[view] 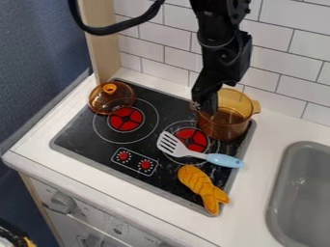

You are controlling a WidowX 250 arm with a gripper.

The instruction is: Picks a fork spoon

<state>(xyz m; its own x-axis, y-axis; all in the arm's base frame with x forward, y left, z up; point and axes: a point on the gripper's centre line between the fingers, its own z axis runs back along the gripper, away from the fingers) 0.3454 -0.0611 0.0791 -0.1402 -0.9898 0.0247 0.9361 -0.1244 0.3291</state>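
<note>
My gripper [205, 103] hangs over the back right of the stove, beside the left rim of the amber pot. In front of it lies a slotted spatula [213, 157] with a pale grey head and a light blue handle; the head points left and rests across the front of the right burner. The handle's end reaches toward the stove's right edge. A gap separates my gripper from the spatula. I see no fork or spoon on the stove.
The amber pot [226, 123] stands at the back right, close to the gripper. An amber lid [111, 97] sits at the back left. A yellow-orange toy [202, 187] lies at the front right. The grey sink [306, 193] is farther right; a tiled wall [283, 60] rises behind.
</note>
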